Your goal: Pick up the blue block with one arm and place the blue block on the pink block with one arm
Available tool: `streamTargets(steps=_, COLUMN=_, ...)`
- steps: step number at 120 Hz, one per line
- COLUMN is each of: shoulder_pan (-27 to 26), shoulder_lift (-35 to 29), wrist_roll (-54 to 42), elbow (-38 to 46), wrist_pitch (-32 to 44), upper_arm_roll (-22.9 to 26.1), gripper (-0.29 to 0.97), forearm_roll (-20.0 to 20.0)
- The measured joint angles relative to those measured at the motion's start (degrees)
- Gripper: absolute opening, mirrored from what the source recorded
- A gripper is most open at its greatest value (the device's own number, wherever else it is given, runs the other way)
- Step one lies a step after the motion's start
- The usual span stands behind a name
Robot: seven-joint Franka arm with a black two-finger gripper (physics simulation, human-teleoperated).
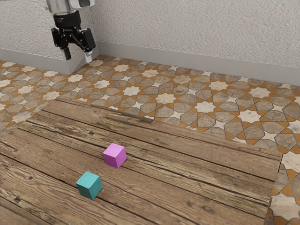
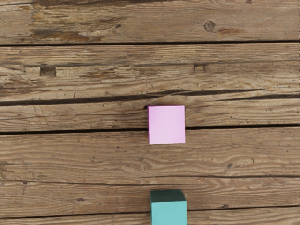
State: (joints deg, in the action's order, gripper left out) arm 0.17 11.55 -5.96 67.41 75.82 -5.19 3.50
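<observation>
A teal-blue block rests on the wooden table near its front edge. The pink block sits a short way behind it, toward the exterior view's right, with a gap between the two. My black gripper hangs high above the table at the upper left of the exterior view, far from both blocks, open with nothing between its fingers. Looking straight down, the wrist view has the pink block in the middle and the blue block apart from it on the same line.
The wooden plank table ends at the exterior view's right, where patterned floor tiles begin. A grey plaster wall runs along the back. Bare planks surround both blocks.
</observation>
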Motion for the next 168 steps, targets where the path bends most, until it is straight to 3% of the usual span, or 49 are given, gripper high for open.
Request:
streamTargets(steps=28, shoulder_pan=0.03, shoulder_lift=-0.08, wrist_roll=-0.37, elbow=-0.16, wrist_pitch=-0.06, upper_arm_roll=-0.03, gripper=0.68, forearm_roll=0.16)
streamTargets(steps=42, shoulder_pan=-0.44, shoulder_lift=-7.90, wrist_roll=-0.43, elbow=-4.08, wrist_pitch=-0.58, upper_arm_roll=0.83, gripper=0.68, forearm_roll=0.26)
streamTargets(steps=57, shoulder_pan=-0.70, shoulder_lift=-10.48, wrist_roll=-0.50, elbow=-4.64, wrist_pitch=-3.91, upper_arm_roll=1.46, gripper=0.68, forearm_roll=5.97)
streamTargets(steps=66, shoulder_pan=3.65, shoulder_lift=-11.52, wrist_roll=-0.41, elbow=-3.80, wrist_pitch=-4.07, upper_arm_roll=6.94, gripper=0.68, forearm_roll=3.43)
streamTargets(steps=76, shoulder_pan=5.94, shoulder_lift=-11.89, wrist_roll=-0.05, elbow=1.79, wrist_pitch=-2.65, upper_arm_roll=10.50, gripper=0.68, forearm_roll=-0.22)
streamTargets(steps=98, shoulder_pan=4.42, shoulder_lift=-12.01, wrist_roll=0.56, elbow=13.89, wrist_pitch=3.72, upper_arm_roll=11.25, gripper=0.68, forearm_roll=-3.16)
streamTargets(steps=116, shoulder_pan=3.56, shoulder_lift=-17.40, wrist_roll=0.96, elbow=34.86, wrist_pitch=14.16, upper_arm_roll=11.32, gripper=0.68, forearm_roll=-3.72)
streamTargets(steps=133, shoulder_pan=6.27, shoulder_lift=-24.89, wrist_roll=1.25, elbow=51.37, wrist_pitch=23.77, upper_arm_roll=11.35, gripper=0.68, forearm_roll=-3.87)
streamTargets(steps=151, shoulder_pan=7.25, shoulder_lift=-26.61, wrist_roll=1.47, elbow=58.75, wrist_pitch=30.85, upper_arm_roll=11.29, gripper=0.68, forearm_roll=-3.99)
streamTargets(steps=168, shoulder_pan=6.04, shoulder_lift=-25.65, wrist_roll=1.63, elbow=60.19, wrist_pitch=35.04, upper_arm_roll=10.83, gripper=0.68, forearm_roll=-4.08)
